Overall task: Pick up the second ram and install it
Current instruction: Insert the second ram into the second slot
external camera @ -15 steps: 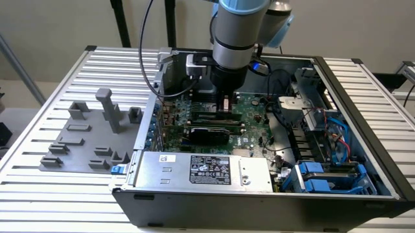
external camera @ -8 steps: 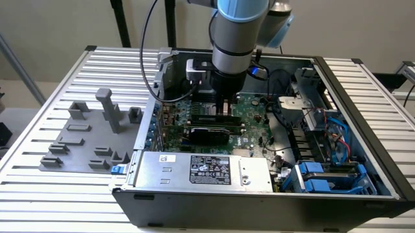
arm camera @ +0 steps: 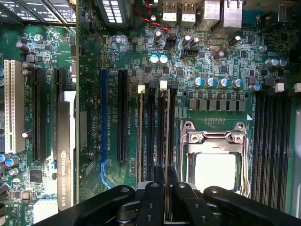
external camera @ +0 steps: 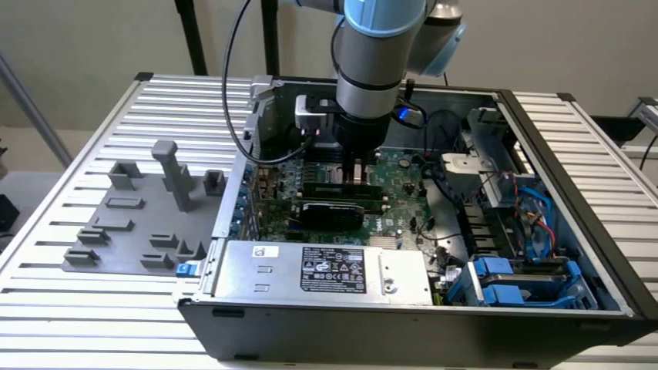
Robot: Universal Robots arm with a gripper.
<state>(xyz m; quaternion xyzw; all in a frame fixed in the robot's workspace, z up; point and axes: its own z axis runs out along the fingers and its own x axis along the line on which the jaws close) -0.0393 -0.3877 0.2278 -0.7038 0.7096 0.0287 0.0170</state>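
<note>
lab | slatted aluminium bench [external camera: 92, 146] | open computer case [external camera: 411, 324]

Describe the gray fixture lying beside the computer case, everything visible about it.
The gray fixture looks like one matte plastic slab with raised blocks. One tall post stands upright near its far side, flanked by two shorter uprights; low rectangular blocks sit nearer the front. It lies flat on the ribbed metal table, on the exterior view's left of the open computer case, whose side its near corner about reaches. No part sits in its blocks.
</note>
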